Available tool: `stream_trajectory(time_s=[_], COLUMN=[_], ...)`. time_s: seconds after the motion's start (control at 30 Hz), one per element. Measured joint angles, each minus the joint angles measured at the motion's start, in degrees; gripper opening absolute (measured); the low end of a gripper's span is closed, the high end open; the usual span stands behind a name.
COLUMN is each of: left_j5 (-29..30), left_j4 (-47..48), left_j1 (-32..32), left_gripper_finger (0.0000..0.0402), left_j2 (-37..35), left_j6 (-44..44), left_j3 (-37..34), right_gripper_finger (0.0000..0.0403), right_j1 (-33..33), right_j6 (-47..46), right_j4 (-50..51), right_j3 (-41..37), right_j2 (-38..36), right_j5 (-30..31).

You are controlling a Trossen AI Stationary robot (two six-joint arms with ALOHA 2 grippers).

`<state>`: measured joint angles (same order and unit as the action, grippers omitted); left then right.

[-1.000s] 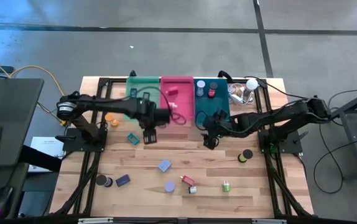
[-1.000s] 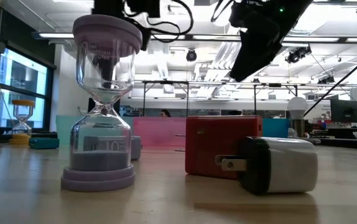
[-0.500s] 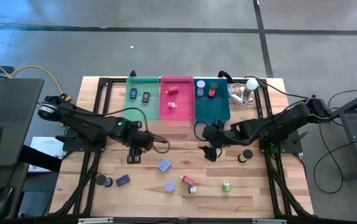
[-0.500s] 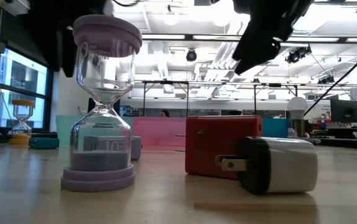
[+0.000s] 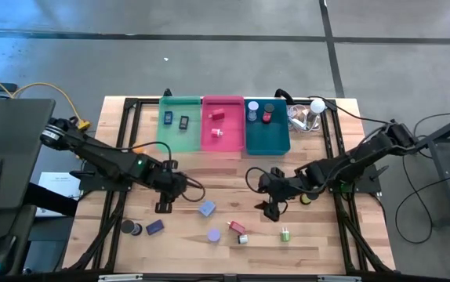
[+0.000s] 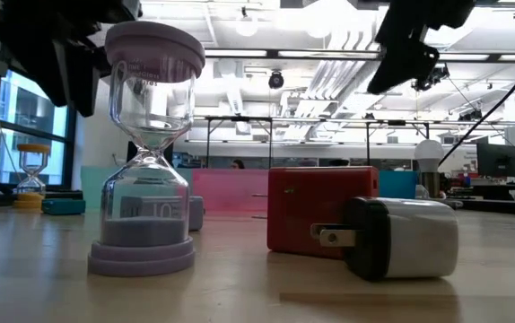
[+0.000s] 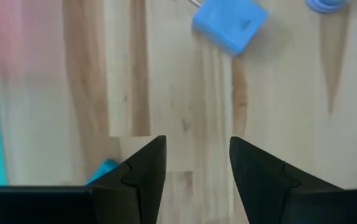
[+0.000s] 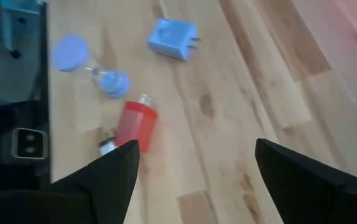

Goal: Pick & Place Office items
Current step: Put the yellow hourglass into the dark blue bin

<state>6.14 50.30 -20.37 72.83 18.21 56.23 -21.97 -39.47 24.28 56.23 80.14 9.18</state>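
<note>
— Several office items are lying loose on the table [image 5: 319, 235]. Can you place them against the pink bin [image 5: 223, 124]?

— The blue charger block [image 5: 207, 208] is sitting toward the front edge from the pink bin, with the lavender hourglass [image 5: 213, 234] and the red block [image 5: 236, 227] further out, the red one touching a white plug [image 6: 401, 236]. A green piece [image 5: 285, 233] is lying to the right of those; a dark roll [image 5: 131, 228] and a navy block [image 5: 155, 227] are resting at front left.

— And the arms?

— The left gripper [image 5: 165, 205] is hovering in front of the green bin [image 5: 179, 125], just left of the blue charger block; its jaws are standing apart and holding nothing. The right gripper [image 5: 273, 207] is hanging in front of the teal bin [image 5: 266, 127], jaws spread wide and empty, behind and to the left of the green piece.

— Anything already in the bins?

— Two dark clips [image 5: 176, 120] are lying in the green one, small pink pieces in the pink one, and what are probably two hourglasses, one of them red, in the teal one. A white bulb [image 5: 317, 104] is sitting right of the teal bin.
</note>
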Motion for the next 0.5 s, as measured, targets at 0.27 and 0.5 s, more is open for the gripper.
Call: stream_trajectory(time_s=[0.27, 0.5], left_j5=[0.0, 0.0], left_j4=[-1.4, -2.4], left_j1=[-4.6, -7.5], left_gripper_finger=[0.017, 0.017], left_j2=[0.0, 0.1], left_j6=[1.0, 1.0], left_j3=[0.0, 0.0], right_gripper_finger=[0.0309, 0.0309], right_j1=[-3.6, -5.7], right_j6=[0.1, -3.6], right_j4=[-5.8, -5.7], right_j3=[0.0, 0.0], right_j2=[0.0, 0.0], right_j5=[1.4, 1.2])
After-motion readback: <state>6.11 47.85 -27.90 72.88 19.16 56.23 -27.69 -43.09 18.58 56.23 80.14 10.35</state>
